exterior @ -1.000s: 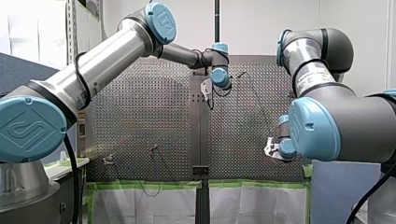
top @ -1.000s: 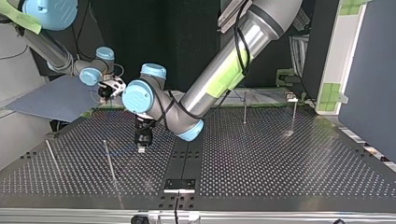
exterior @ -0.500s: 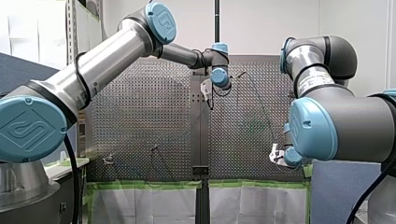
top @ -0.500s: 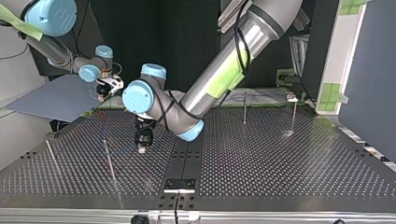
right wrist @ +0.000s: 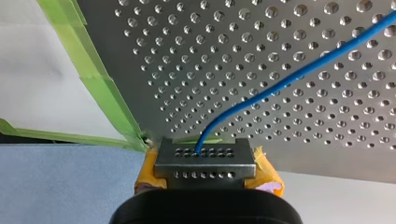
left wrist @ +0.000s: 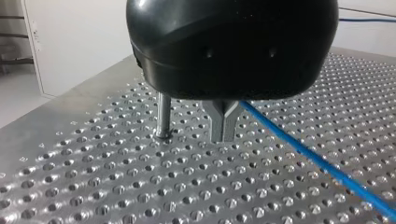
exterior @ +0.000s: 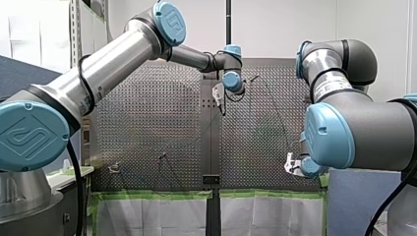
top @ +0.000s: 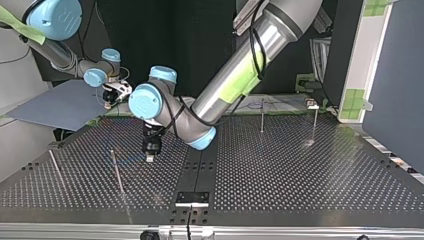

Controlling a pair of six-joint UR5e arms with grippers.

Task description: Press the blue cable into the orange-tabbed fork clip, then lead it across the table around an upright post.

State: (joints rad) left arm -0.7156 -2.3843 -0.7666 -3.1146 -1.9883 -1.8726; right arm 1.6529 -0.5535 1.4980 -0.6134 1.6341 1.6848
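Clamping the thin blue cable (right wrist: 289, 79) between its perforated metal plates, which have yellow pads behind them, my right end effector (right wrist: 204, 157) hangs just past the edge of the perforated metal counter (right wrist: 261, 37). A strip of green tape (right wrist: 98, 79) lines that edge. From the plates the cable runs out over the counter's holes, away from the end effector.

In the top view, my left end effector (top: 149, 156) points straight down near the middle of the counter, its tip close to the surface. The left wrist view shows its grey metal fingers (left wrist: 224, 122) pressed together. The cable comes out right beside them and slants away low over the counter; I cannot tell whether they pinch it. A slim upright metal post (left wrist: 163, 116) stands just beside the fingers, on the side away from the cable and not touching it.
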